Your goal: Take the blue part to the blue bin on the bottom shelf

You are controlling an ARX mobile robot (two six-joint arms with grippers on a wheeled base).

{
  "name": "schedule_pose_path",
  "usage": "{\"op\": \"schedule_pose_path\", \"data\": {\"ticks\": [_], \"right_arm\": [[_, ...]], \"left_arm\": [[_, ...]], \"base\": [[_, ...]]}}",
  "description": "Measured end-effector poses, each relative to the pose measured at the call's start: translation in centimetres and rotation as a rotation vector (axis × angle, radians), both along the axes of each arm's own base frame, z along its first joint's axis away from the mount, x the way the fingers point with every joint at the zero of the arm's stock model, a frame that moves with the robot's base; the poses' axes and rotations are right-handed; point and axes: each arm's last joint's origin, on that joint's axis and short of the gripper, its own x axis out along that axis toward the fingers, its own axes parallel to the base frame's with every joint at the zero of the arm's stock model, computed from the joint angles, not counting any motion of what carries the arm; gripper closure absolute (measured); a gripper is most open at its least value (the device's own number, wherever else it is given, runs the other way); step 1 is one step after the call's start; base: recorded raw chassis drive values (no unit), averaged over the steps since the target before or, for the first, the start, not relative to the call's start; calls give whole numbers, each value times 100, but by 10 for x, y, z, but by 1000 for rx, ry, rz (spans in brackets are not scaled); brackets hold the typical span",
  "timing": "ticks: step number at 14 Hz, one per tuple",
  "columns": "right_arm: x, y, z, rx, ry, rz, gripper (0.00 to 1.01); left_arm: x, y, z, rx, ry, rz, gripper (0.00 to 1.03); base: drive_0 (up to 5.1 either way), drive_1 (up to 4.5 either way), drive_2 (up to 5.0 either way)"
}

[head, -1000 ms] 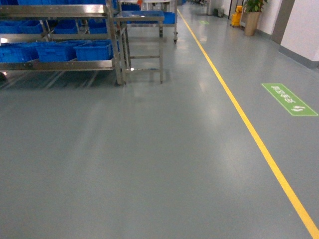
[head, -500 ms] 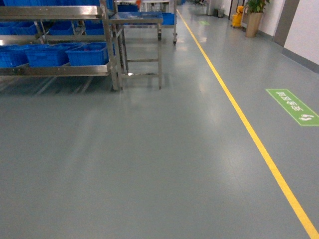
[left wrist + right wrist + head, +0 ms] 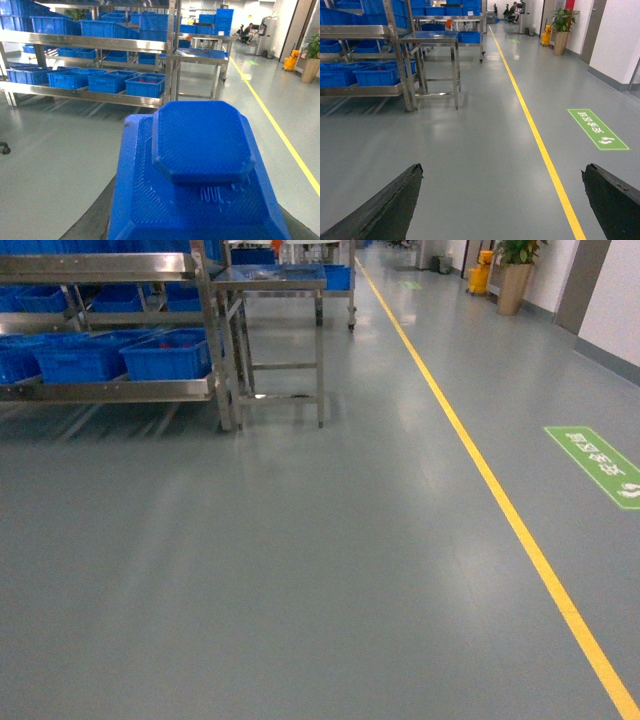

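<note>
The blue part [image 3: 200,150], a stepped, textured plastic block, fills the lower half of the left wrist view. My left gripper [image 3: 200,220] is shut on it, with dark fingers [image 3: 92,217] showing at its sides. Ahead and to the left stands the steel rack. Its bottom shelf [image 3: 85,95] [image 3: 110,390] [image 3: 365,90] carries several blue bins [image 3: 144,85] [image 3: 165,352] [image 3: 375,74]. My right gripper [image 3: 502,200] hangs open over bare floor, its black fingers [image 3: 390,205] wide apart. Neither gripper shows in the head view.
A small steel table [image 3: 270,280] stands right of the rack. A yellow floor line [image 3: 500,500] runs down the aisle, with a green floor sign [image 3: 600,462] beyond it. A potted plant [image 3: 515,275] sits far back. A caster [image 3: 4,147] shows at left.
The head view has rolled forward: the rack and table sit lower and slightly further left, and the green sign has slid right and down. Neither gripper appears in the earlier frames.
</note>
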Motion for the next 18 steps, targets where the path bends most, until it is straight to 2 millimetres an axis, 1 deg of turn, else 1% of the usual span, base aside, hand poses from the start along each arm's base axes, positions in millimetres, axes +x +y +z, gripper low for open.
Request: {"op": "schedule_pose_path", "data": {"ticks": [18], "right_arm": [[0, 0, 0, 0, 0, 0, 3]], "left_arm": [[0, 0, 0, 0, 0, 0, 60]], "base": [[-5, 407, -417]]}}
